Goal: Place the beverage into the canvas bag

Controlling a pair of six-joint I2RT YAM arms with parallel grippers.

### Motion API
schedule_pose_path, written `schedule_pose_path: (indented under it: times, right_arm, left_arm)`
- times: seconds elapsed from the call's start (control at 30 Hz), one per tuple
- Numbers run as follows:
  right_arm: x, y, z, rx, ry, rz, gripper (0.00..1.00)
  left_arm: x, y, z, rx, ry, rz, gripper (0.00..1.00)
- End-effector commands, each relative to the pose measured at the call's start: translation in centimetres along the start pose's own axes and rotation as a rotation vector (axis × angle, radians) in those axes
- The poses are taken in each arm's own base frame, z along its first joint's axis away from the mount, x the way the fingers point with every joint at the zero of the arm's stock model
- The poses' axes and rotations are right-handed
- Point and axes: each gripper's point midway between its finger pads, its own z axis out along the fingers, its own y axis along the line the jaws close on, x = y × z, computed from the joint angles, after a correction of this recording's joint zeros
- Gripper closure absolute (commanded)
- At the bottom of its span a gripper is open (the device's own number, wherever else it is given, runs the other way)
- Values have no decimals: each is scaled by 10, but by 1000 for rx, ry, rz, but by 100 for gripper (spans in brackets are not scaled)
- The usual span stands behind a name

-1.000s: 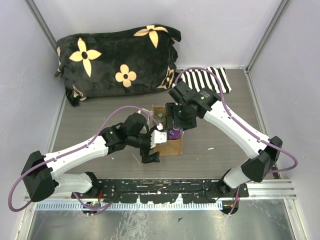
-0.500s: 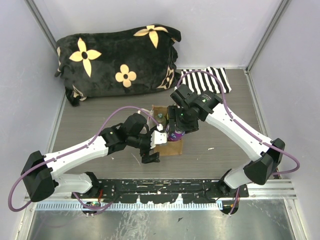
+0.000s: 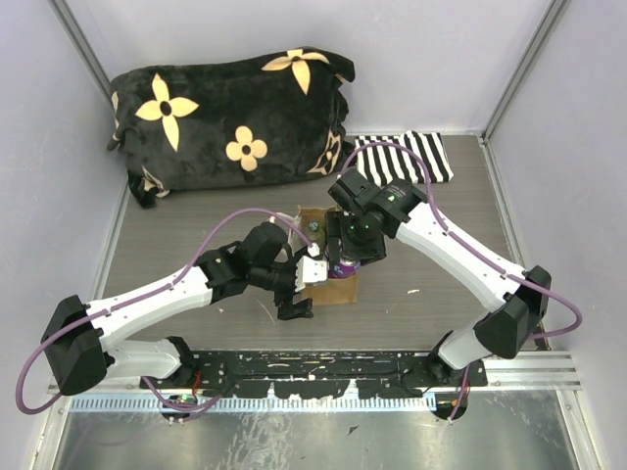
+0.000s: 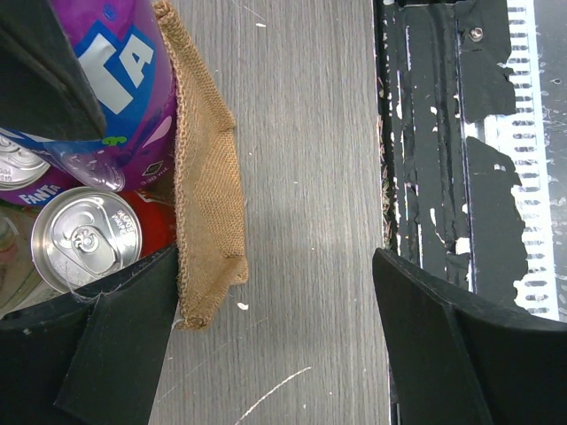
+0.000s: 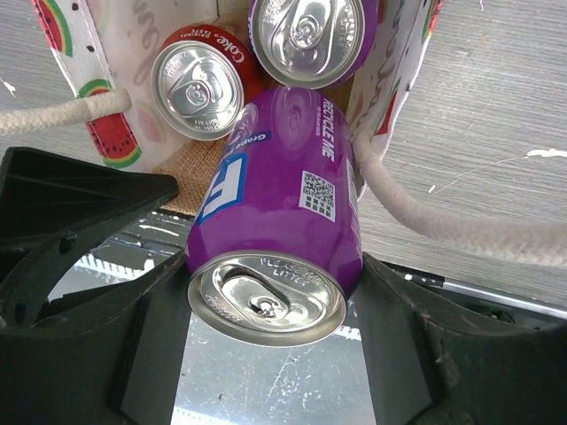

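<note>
Now propped open, the bag (image 3: 341,290) stands upright, the left gripper (image 4: 283,354) spread wide with one finger against its burlap wall; should that finger slip, the soft mouth may sag shut. The right gripper (image 5: 266,292) pinches a purple can (image 5: 283,195), tilted at the bag's mouth. Let go here, it could jam on the Coke can (image 5: 197,87) and second purple can (image 5: 310,35) already inside, or catch the rope handle (image 5: 443,226) right beside it.

The brown bag (image 3: 338,288) stands open near the middle of the bench. The right gripper (image 3: 345,257) holds a purple can (image 3: 344,263) at its mouth. The left gripper (image 3: 299,289) is at its left side.
</note>
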Motion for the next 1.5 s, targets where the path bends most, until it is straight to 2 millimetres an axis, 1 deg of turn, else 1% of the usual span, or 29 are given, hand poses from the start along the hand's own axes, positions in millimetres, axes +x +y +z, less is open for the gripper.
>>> schedule_pose_path:
  times: [0.0,0.13,0.5,0.63,0.87,1.0,1.13,1.3,1.47]
  right_arm:
    - [-7,-4,4,48,-10,-21,99]
    - [-9,-4,10,65,-5,-27,99]
    - [-13,-8,33,124,21,-49,99]
    - [-15,-7,36,130,21,-51,99]
    - [-21,-6,36,138,11,-55,99]
    - [-21,-6,41,145,16,-55,99]
    - [-18,-7,50,140,11,-46,99]
    - [-10,-11,69,142,11,-35,99]
    - [-5,-12,84,141,10,-31,99]
  left_arm:
    - [13,-11,0,32,33,-20,7]
    - [11,-10,0,30,29,-15,7]
    - [10,-10,0,29,23,-14,7]
    - [11,-11,0,28,23,-14,7]
    - [11,-11,1,28,22,-14,7]
    - [10,-10,1,26,19,-14,7]
    - [11,-10,1,27,20,-14,7]
    - [12,-11,1,26,21,-14,6]
    - [12,-10,1,24,23,-11,6]
